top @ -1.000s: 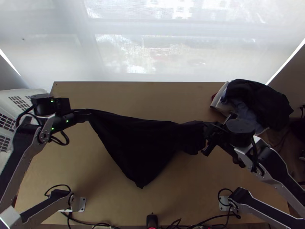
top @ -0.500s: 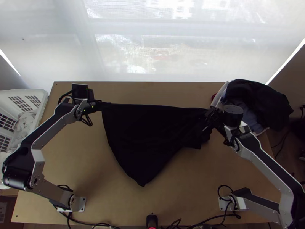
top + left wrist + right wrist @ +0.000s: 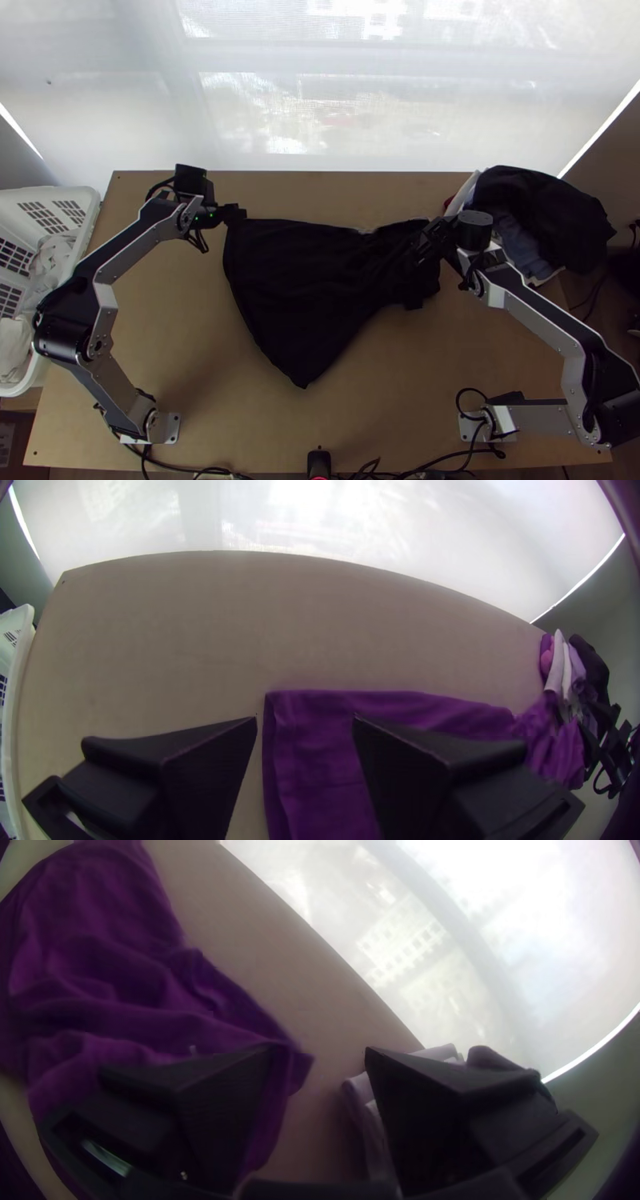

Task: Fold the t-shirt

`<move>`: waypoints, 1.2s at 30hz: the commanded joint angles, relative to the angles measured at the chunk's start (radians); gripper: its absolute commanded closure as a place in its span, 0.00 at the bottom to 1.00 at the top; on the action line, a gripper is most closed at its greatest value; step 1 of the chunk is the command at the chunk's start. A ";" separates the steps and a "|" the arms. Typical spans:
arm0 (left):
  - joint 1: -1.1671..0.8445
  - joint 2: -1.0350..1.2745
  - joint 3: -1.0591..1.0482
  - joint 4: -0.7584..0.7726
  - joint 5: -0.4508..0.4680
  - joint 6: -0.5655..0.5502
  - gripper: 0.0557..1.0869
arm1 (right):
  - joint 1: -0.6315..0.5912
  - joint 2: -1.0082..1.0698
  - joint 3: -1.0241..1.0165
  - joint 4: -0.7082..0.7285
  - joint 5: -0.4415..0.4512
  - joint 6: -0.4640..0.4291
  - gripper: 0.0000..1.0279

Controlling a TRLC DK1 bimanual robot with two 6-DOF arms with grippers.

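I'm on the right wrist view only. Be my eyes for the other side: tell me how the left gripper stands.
Observer: The left gripper is open, its two fingers apart by the t-shirt's far left corner.
Operator: Give me the lie of the shirt on that side.
Observer: It is spread broad there, and one corner points toward the near edge of the table.
Operator: Now report what is past the table's left side.
Observer: A white basket with light-coloured cloth inside.
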 commanded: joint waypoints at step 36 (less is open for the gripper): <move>-0.043 0.052 -0.075 -0.143 0.045 0.003 0.77 | 0.170 -0.100 0.200 -0.244 0.059 0.049 0.10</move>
